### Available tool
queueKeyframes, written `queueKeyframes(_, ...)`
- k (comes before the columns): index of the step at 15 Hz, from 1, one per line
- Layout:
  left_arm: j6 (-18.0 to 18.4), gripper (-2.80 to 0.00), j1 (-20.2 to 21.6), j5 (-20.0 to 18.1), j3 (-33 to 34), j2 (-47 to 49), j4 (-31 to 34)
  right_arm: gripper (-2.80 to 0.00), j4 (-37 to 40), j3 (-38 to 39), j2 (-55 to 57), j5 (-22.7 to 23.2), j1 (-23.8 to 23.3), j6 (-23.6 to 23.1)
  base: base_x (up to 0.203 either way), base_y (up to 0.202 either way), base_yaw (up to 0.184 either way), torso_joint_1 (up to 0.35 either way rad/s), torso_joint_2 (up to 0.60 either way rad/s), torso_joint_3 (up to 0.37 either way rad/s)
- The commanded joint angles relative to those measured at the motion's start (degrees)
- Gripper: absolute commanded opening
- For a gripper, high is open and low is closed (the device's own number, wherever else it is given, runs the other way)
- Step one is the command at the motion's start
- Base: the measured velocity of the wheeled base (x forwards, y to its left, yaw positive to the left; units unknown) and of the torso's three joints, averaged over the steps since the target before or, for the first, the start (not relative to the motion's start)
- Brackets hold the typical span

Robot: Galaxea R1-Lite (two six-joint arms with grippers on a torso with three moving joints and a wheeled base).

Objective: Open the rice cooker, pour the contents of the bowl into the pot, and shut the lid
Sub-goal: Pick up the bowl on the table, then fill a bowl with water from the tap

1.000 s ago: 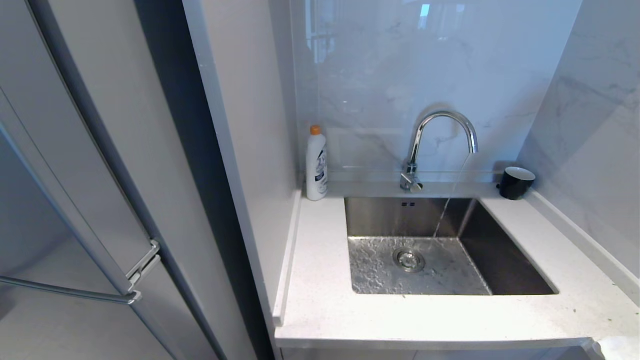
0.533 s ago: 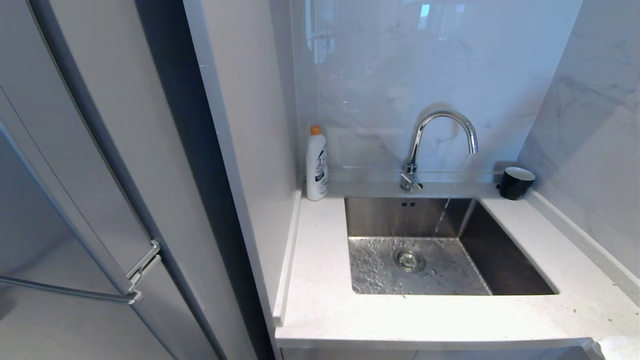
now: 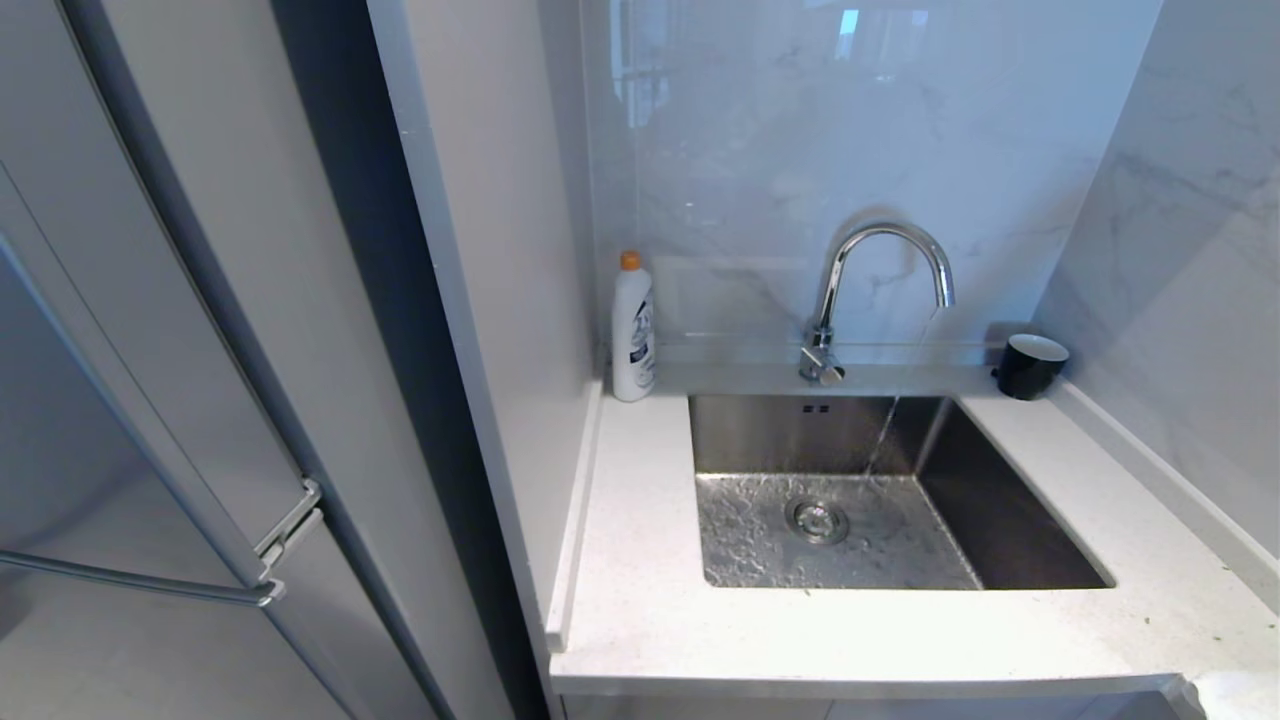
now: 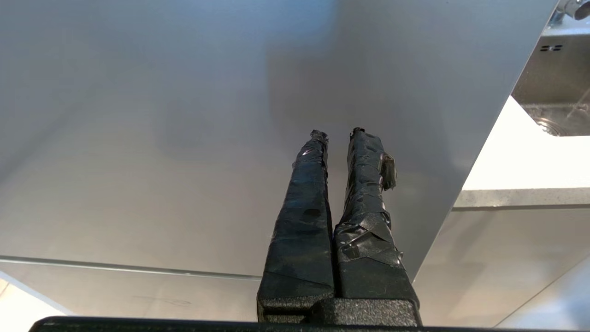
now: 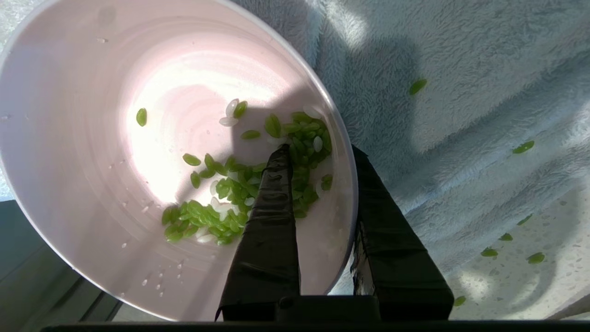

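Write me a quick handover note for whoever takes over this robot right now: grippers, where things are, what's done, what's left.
Right gripper: fingers straddle the pink bowl wall, one inside, one outside, closed on its rim. The bowl holds green and white grains and sits over a pale blue towel; several grains lie scattered on the towel and counter.
Left gripper: parked, shut, empty, facing a grey cabinet panel.
Head view: the sink, with the tap running. The rice cooker, pot and lid are in no view.
Done: bowl gripped. Left: lift the bowl, find and open the cooker, pour, close the lid.
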Motion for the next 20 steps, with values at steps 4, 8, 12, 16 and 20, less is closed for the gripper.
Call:
queueKeyframes(4,0.0,-2.8,0.0,0.0,0.0,0.0,0.1,-2.8,2.7,0.7,-4.9,5.2,0.1,0.8,0.0,0.0,0.0,0.0,0.0,0.0)
queueKeyframes(8,0.0,-2.8,0.0,0.0,0.0,0.0,0.1,-2.8,9.3,-1.7,-8.0,6.8,0.6,0.9,0.0,0.0,0.0,0.0,0.0,0.0)
queueKeyframes(12,0.0,-2.8,0.1,0.0,0.0,0.0,0.1,-2.8,13.6,-2.1,-11.3,8.7,4.0,1.9,0.0,0.0,0.0,0.0,0.0,0.0)
queueKeyframes(16,0.0,-2.8,0.0,0.0,0.0,0.0,0.1,-2.8,19.8,-2.2,-19.3,10.9,18.1,10.3,0.0,0.0,0.0,0.0,0.0,0.0)
queueKeyframes(20,0.0,-2.8,0.0,0.0,0.0,0.0,0.0,-2.8,22.0,-4.5,-24.2,11.1,36.5,24.2,0.0,0.0,0.0,0.0,0.0,0.0)
